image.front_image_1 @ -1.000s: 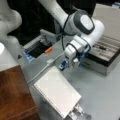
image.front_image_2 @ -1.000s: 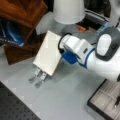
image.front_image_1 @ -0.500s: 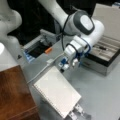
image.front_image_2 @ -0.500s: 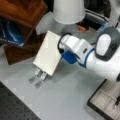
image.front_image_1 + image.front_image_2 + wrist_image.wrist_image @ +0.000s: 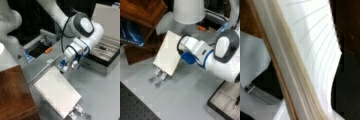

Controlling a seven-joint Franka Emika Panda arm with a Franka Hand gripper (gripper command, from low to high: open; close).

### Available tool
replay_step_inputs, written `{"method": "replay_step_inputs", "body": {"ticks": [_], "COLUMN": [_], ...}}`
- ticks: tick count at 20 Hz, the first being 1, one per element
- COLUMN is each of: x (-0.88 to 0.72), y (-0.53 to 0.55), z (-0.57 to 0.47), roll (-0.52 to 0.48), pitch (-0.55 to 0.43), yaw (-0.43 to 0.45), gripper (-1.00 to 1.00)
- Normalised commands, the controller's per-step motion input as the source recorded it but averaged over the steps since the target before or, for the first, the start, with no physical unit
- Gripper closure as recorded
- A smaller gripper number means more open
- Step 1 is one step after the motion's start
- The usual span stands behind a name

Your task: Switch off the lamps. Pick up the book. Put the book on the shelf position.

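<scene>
The book [image 5: 56,93] is a pale flat notebook lying tilted on a silver metal stand [image 5: 78,112], in both front views. My gripper [image 5: 66,68] is at the book's edge nearest the arm and is open, not yet touching it; on the opposite side it shows as the gripper [image 5: 182,55] near the book [image 5: 167,52]. The wrist view is filled by the book's [image 5: 300,57] page edges, very close, and no fingers show there. The shelf position [image 5: 13,95] is the dark reddish-brown board beside the book, also seen as the shelf position [image 5: 136,52]. A white lamp shade [image 5: 188,10] stands behind the book.
An open black-and-silver case [image 5: 105,53] lies at a front view's right, just behind the arm. A grey tray with an orange piece [image 5: 48,50] sits farther back. A blue item [image 5: 130,32] lies between the wooden boards. A cable [image 5: 41,71] runs over the grey tabletop.
</scene>
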Motion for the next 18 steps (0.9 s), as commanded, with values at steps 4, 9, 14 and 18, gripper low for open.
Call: {"method": "replay_step_inputs", "body": {"ticks": [4,9,14,18], "x": [0.20,0.20,0.19,0.17], "y": [0.06,0.06,0.02,0.01], "z": [-0.17,-0.17,-0.16,-0.16], "roll": [-0.460,-0.413,-0.387,-0.369], "pitch": [0.026,-0.026,-0.039,-0.065], "yaw": [-0.033,-0.024,-0.011,0.006], "gripper": [-1.00,-1.00,1.00,1.00]}}
